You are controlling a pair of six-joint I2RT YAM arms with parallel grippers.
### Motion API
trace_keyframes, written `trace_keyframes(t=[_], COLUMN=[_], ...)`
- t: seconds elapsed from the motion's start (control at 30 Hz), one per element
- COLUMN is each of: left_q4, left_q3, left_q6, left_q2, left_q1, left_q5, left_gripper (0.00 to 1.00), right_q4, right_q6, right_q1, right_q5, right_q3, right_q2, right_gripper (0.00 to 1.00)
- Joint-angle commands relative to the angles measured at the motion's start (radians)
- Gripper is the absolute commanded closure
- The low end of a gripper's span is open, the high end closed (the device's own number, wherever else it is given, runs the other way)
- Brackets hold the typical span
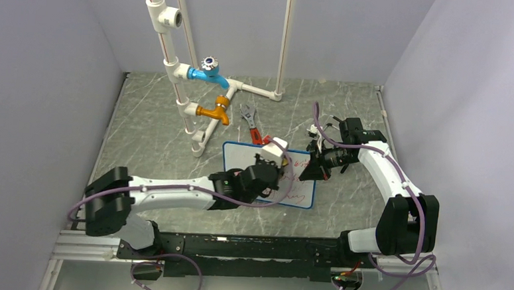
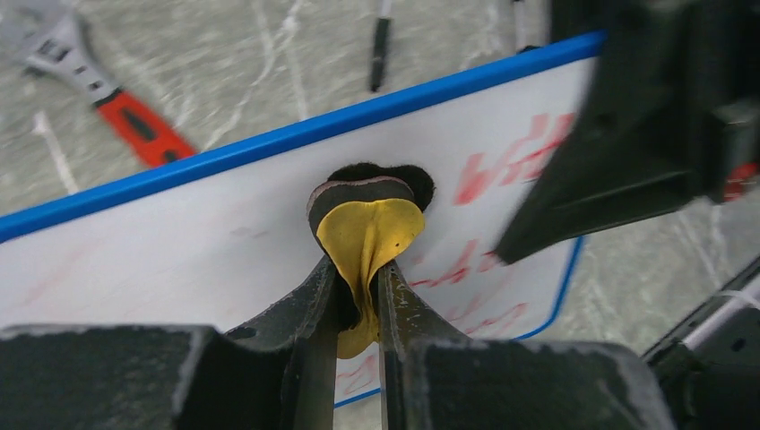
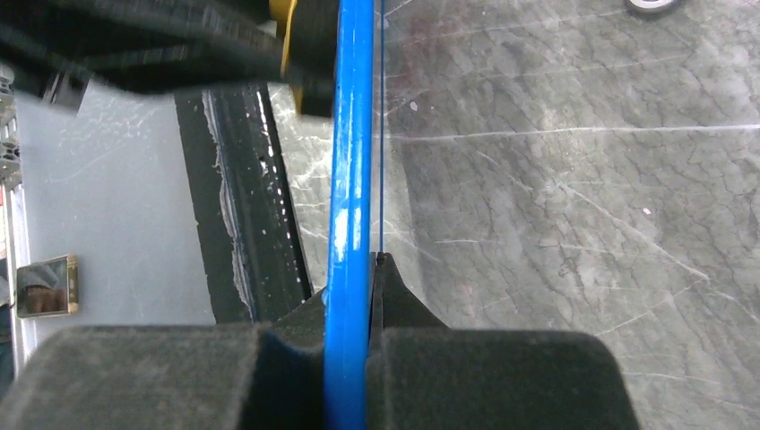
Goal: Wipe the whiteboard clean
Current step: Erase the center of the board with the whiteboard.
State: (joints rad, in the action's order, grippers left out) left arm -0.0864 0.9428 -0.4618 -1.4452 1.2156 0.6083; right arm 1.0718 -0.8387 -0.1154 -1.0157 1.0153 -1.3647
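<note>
Left gripper (image 2: pixel 358 269): narrowly parted, clamped on a folded yellow and black eraser (image 2: pixel 366 224).
Eraser: pressed against the board's white face.
Whiteboard (image 1: pixel 237 158): held up above the counter (image 1: pixel 156 120) between the arms, its long axis running roughly left to right.
Red writing (image 2: pixel 502 166): seen on the right half.
Right gripper (image 3: pixel 369 269): closed tight on the blue frame (image 3: pixel 352 134) at the board's right edge.

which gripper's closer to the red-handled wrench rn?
Left. The left gripper presses an eraser on the whiteboard, just on the near side of the wrench, which lies past the board's far edge. The right gripper clamps the board's right edge, farther off sideways.
</note>
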Motion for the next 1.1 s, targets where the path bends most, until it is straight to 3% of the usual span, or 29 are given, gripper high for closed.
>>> trace_keyframes(t=[0.0,0.13,0.37,0.7,0.93,1.07], left_q4=[-0.08,-0.048,-0.01,-0.014,-0.076,-0.142], left_q3=[0.13,0.096,-0.12,-0.329,-0.332,-0.283], left_q6=[0.053,0.043,-0.033,-0.028,0.019,0.048], left_q2=[-0.104,-0.088,0.107,0.293,0.317,0.258], left_q1=[0.032,0.023,-0.101,-0.296,-0.303,-0.209], left_q5=[-0.053,0.017,0.062,0.009,-0.122,-0.157], left_gripper=[1.0,1.0,1.0,1.0,1.0,1.0], right_q4=[0.045,0.045,0.049,0.047,0.045,0.046], right_q6=[-0.067,-0.069,-0.073,-0.07,-0.068,-0.068], right_q1=[-0.024,-0.024,-0.024,-0.024,-0.024,-0.023], right_q5=[0.013,0.012,0.01,0.012,0.012,0.013], right_q3=[-0.001,-0.002,-0.002,-0.001,0.0,0.002], right_q2=[0.008,0.011,0.014,0.01,0.005,0.0], right_gripper=[1.0,1.0,1.0,1.0,1.0,1.0])
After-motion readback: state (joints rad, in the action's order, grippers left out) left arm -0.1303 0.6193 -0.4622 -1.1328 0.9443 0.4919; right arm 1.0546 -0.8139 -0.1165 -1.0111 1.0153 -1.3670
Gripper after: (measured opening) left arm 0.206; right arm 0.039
